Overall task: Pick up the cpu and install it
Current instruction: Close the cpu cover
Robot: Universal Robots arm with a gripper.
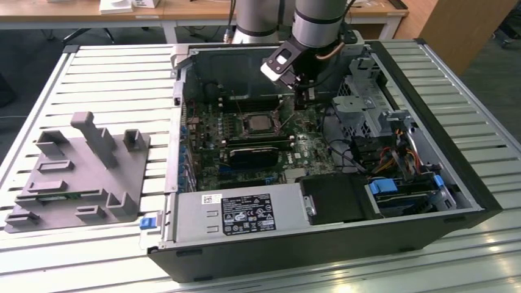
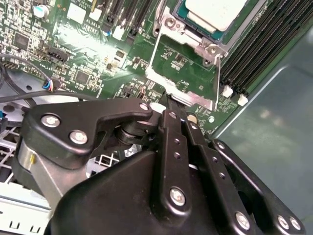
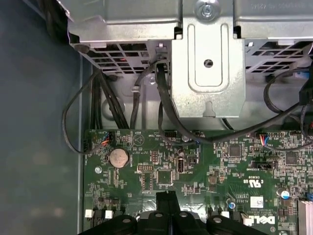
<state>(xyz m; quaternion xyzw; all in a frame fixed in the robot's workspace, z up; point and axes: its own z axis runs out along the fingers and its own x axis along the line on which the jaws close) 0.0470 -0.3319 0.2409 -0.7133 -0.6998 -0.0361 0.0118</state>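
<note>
Inside the open computer case (image 1: pixel 326 253) lying on the slatted table (image 1: pixel 106 79), the arm reaches down over the far end of the motherboard (image 1: pixel 204 125). The gripper (image 1: pixel 297 97) hangs just beside the processor socket, on the exterior view's right of it. In both wrist views its black fingers (image 2: pixel 172 122) are pressed together, tip to tip, with nothing visible between them. In the second wrist view the tips sit right at the edge of the socket's swung-open metal load plate (image 2: pixel 183 73); I cannot tell whether they touch it.

The cpu (image 1: pixel 258 122) lies flat in the socket, silver top up. In the second wrist view it shows just beyond the open plate, with its thin green rim (image 2: pixel 215 11) and black memory slots (image 2: pixel 264 44) alongside.

In the first wrist view the closed gripper (image 3: pixel 166 196) points at the green board near a round coin cell (image 3: pixel 118 156), with a metal drive cage (image 3: pixel 208 63) and black cables (image 3: pixel 166 98) past the board's edge.

Close beside the case, on the exterior view's left, a grey fixture (image 1: pixel 77 177) with upright posts stands on the table.
</note>
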